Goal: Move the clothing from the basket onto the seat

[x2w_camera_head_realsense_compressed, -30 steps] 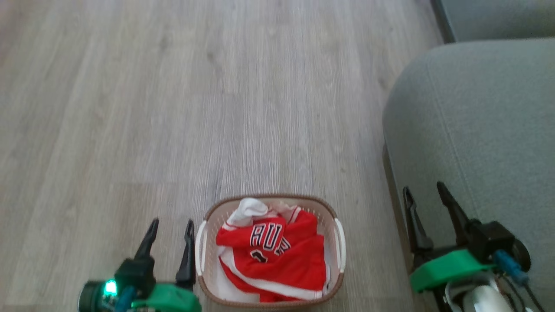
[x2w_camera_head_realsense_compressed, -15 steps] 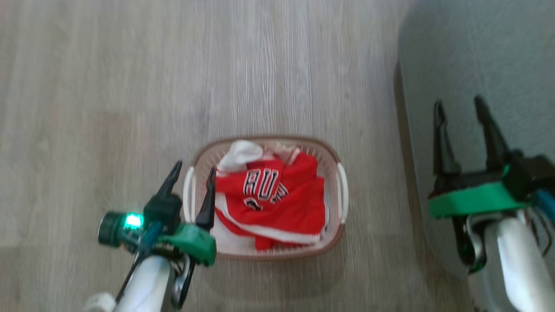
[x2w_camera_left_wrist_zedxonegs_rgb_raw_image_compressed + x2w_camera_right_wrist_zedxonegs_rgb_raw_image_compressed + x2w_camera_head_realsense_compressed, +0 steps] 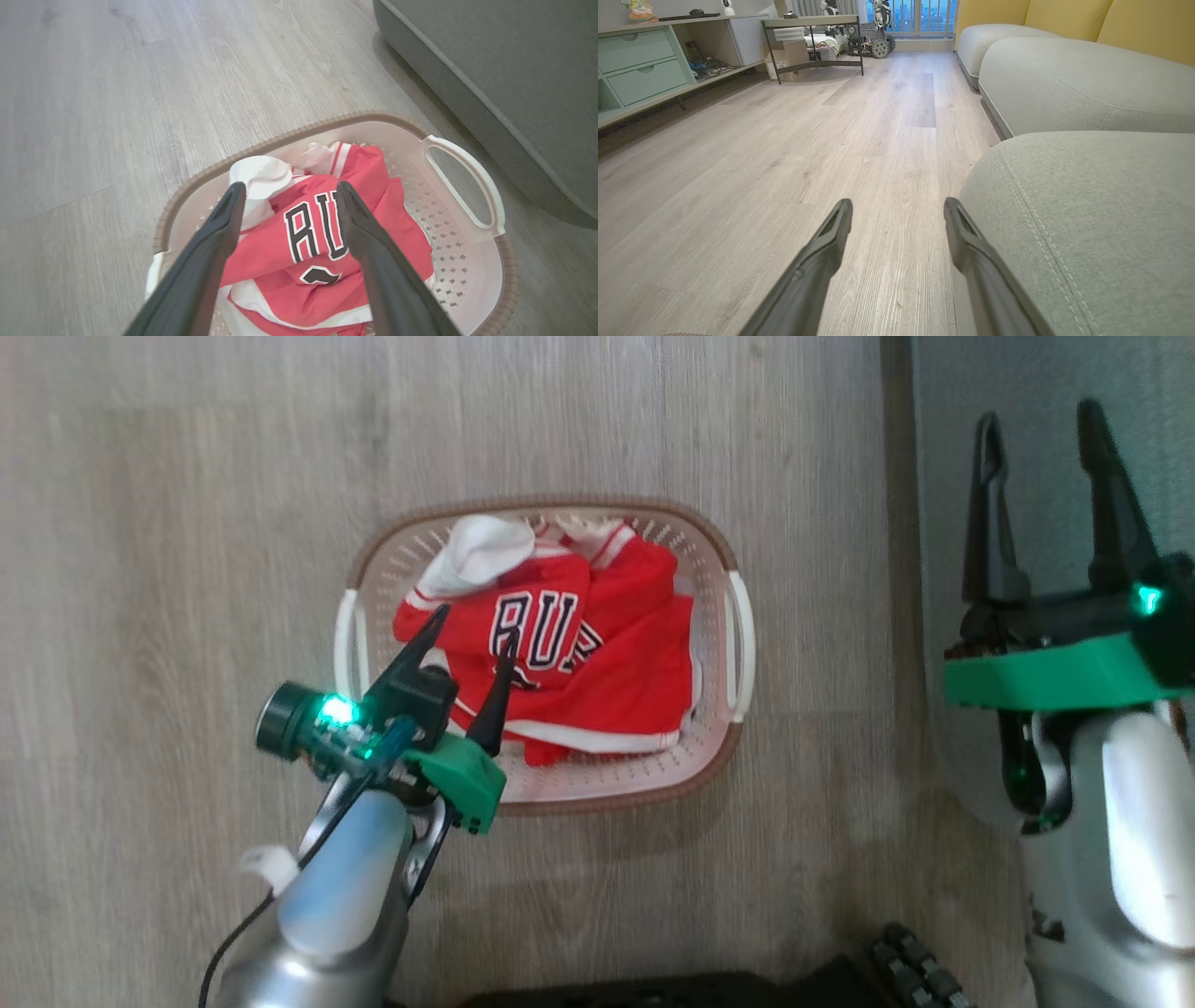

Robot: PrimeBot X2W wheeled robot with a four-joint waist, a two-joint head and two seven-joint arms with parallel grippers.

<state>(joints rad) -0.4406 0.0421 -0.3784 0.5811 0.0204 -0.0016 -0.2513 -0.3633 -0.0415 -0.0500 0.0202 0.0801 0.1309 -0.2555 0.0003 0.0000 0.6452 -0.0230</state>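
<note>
The cream basket (image 3: 724, 555) (image 3: 467, 261) with a brown rim stands on the wood floor, and the red clothing (image 3: 616, 644) (image 3: 299, 252) with black letters lies crumpled inside it. My left gripper (image 3: 474, 621) (image 3: 287, 189) hovers open over the basket's left part, just above the lettered garment, with nothing between its fingers. At the right, my right gripper (image 3: 1041, 415) (image 3: 896, 205) is open and empty at the seat's front edge. The grey-green seat (image 3: 1036, 392) (image 3: 504, 70) (image 3: 1101, 224) lies to the right of the basket.
Wood floor (image 3: 168, 523) surrounds the basket. The right wrist view shows more sofa cushions (image 3: 1064, 79) with yellow backs (image 3: 1143, 23), a low green cabinet (image 3: 640, 65) at the left and a metal-legged table (image 3: 812, 32) far back. A dark part of my base (image 3: 896, 961) shows at the bottom.
The head camera has tilted down, so basket and sofa sit higher in the picture. My left gripper has moved right, from beside the basket's left handle to over the clothing.
</note>
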